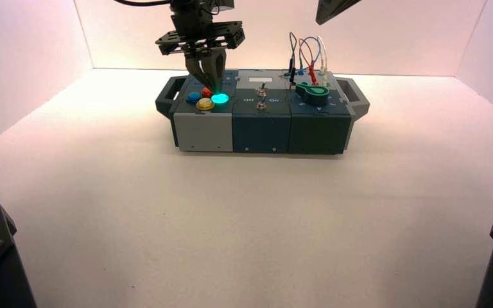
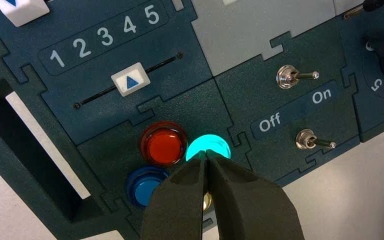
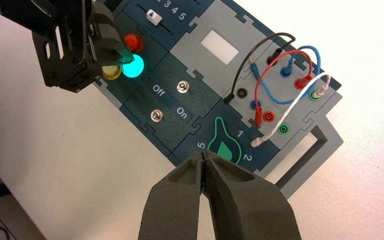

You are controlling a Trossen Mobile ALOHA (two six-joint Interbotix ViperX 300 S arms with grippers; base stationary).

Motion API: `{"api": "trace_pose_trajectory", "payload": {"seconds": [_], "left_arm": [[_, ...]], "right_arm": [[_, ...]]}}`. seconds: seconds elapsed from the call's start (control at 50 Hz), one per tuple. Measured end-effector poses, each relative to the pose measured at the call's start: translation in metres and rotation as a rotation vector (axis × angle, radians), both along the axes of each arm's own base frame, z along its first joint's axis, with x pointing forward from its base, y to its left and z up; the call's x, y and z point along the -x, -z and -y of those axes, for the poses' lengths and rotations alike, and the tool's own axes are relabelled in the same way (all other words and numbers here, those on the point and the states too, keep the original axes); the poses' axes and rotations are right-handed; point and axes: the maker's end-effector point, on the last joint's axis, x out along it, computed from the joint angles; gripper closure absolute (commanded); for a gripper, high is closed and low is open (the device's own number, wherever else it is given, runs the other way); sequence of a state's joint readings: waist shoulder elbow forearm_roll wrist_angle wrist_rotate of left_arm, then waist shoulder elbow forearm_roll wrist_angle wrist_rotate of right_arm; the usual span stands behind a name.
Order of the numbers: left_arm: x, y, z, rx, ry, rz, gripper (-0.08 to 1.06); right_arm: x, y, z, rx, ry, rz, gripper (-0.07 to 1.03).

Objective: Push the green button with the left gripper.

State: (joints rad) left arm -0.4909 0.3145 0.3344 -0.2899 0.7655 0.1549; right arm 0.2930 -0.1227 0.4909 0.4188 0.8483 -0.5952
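Note:
The green button (image 1: 219, 99) glows bright cyan on the left part of the box, beside the red button (image 1: 206, 92), blue button (image 1: 194, 97) and yellow button (image 1: 205, 104). My left gripper (image 1: 212, 86) is shut, its fingertips pressed together and resting on the glowing green button (image 2: 209, 146). In the left wrist view the tips (image 2: 206, 156) cover the button's near edge. In the right wrist view the green button (image 3: 133, 65) glows under the left gripper (image 3: 125, 56). My right gripper (image 3: 203, 156) is shut and empty, held high above the box's right end.
The box (image 1: 262, 128) has two toggle switches (image 2: 291, 76) between "Off" and "On" lettering, a slider (image 2: 130, 80) under numbers 1 to 5, a teal knob (image 1: 313, 93) and several plugged wires (image 1: 307, 58). Red button (image 2: 163, 143) and blue button (image 2: 144, 185) lie beside the left fingers.

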Motion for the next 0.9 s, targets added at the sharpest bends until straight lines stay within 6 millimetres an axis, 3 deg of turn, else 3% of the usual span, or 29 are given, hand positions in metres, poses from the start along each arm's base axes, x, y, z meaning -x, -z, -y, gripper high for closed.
{"api": "trace_pose_trajectory", "payload": {"seconds": [0.4,0.9], "left_arm": [[0.002,-0.004,0.0,-0.003,0.008,-0.018,1.0],[0.001,-0.05,0.001,0.031,0.032,0.063,1.0]], "right_arm": [[-0.001,0.001,0.004,0.006,0.009,-0.002,0.98],[-0.002,0.004,0.007,0.025,0.002,0.001,0.98]]}}
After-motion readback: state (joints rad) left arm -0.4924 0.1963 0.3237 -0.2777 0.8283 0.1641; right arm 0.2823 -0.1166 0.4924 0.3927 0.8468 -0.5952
